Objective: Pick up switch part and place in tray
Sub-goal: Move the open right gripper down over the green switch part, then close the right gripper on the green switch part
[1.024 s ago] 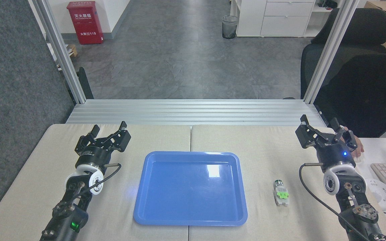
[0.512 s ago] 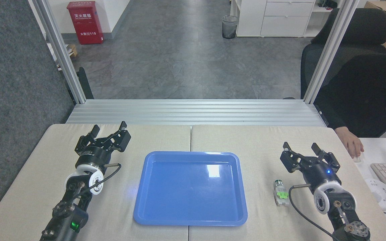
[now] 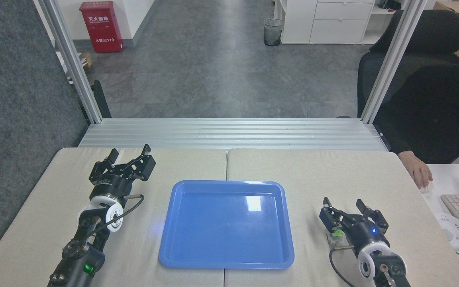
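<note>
My right pincer [image 3: 343,207] hangs wide open, empty, over switch part [image 3: 336,234], right of tray [image 3: 226,225], ready to grasp.

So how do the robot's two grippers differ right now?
The left gripper hangs over bare table far from the switch part, while the right gripper sits right over that part, hiding most of it. The left is at the tray's far-left corner, the right beside its near-right side. Both are black, open and hold nothing.
</note>
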`<action>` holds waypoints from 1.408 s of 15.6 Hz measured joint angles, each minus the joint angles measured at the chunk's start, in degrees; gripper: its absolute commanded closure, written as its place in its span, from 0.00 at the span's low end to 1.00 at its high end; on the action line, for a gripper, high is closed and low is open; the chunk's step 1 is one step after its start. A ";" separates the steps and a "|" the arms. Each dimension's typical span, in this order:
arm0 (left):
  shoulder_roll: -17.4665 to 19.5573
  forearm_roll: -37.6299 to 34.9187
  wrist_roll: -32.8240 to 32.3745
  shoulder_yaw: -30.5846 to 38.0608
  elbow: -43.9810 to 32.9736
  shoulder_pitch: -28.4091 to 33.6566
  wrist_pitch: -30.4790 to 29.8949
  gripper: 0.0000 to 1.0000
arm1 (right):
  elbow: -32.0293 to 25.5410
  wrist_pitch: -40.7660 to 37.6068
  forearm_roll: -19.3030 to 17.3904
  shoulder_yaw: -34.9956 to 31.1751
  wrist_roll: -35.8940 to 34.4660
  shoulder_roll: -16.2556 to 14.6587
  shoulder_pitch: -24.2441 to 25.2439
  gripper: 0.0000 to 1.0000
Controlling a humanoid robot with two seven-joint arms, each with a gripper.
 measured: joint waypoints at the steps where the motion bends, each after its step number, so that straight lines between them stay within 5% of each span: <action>1: 0.00 0.00 0.00 0.00 0.00 0.00 0.00 0.00 | -0.09 0.58 0.03 0.42 0.00 0.42 0.59 0.06; 17: 0.00 0.00 0.00 0.00 0.00 0.00 0.00 0.00 | -0.03 4.88 3.59 4.04 0.34 1.74 3.51 0.11; 20: 0.00 0.00 0.00 0.00 0.00 0.00 0.00 0.00 | 0.48 5.27 3.90 4.24 0.34 1.25 3.56 0.21; 22: 0.00 0.00 0.00 0.00 0.00 0.00 0.00 0.00 | 0.79 5.35 4.00 4.35 0.34 1.05 3.64 0.44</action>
